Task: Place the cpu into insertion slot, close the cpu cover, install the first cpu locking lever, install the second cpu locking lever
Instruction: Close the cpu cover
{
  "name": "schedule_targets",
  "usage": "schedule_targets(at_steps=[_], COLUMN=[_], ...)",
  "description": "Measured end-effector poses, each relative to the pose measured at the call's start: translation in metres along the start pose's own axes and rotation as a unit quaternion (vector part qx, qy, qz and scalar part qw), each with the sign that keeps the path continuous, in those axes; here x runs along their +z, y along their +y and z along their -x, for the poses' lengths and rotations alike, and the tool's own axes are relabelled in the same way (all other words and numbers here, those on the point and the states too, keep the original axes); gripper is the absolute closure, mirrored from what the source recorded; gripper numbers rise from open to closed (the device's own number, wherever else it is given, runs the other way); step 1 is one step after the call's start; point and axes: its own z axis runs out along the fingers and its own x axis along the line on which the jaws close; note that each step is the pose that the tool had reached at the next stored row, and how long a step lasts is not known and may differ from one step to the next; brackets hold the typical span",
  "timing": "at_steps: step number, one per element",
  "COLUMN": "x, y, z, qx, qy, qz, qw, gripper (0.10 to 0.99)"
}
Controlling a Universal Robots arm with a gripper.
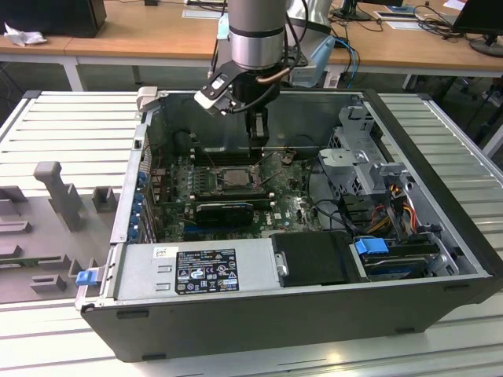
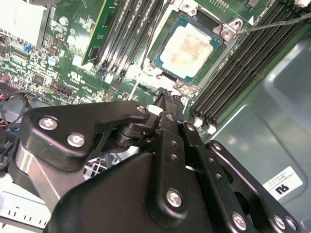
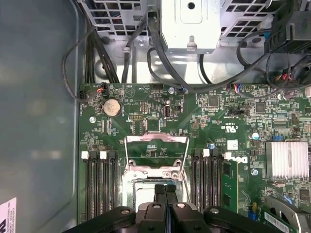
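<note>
In the exterior view's upper centre the gripper (image 1: 257, 148), fingers pressed together, hovers beside the seated cpu (image 2: 192, 44); the open cover (image 3: 156, 139) likely wants a square, gentle push.

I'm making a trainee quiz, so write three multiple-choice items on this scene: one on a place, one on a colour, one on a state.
1. Where is the cpu?
A. outside the case
B. in the slot
C. on the memory slots

2. What colour is the board?
A. red
B. white
C. green

3. How do the jaws of the gripper stand?
A. shut
B. wide open
C. clamped on the cpu

Answers: B, its pale top lies inside the slot's rim; C, the board is green in both wrist views; A, the jaws meet with nothing between them.
</note>
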Motion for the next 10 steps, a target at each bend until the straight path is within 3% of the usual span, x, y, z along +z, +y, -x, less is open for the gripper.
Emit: schedule_targets(at_steps=[10], x=[-0.0027], y=[0.0052], z=[0.0000], qx=[0.000], qy=[0.0000], qz=[-0.0004], qw=[1.0000], gripper=[0.980])
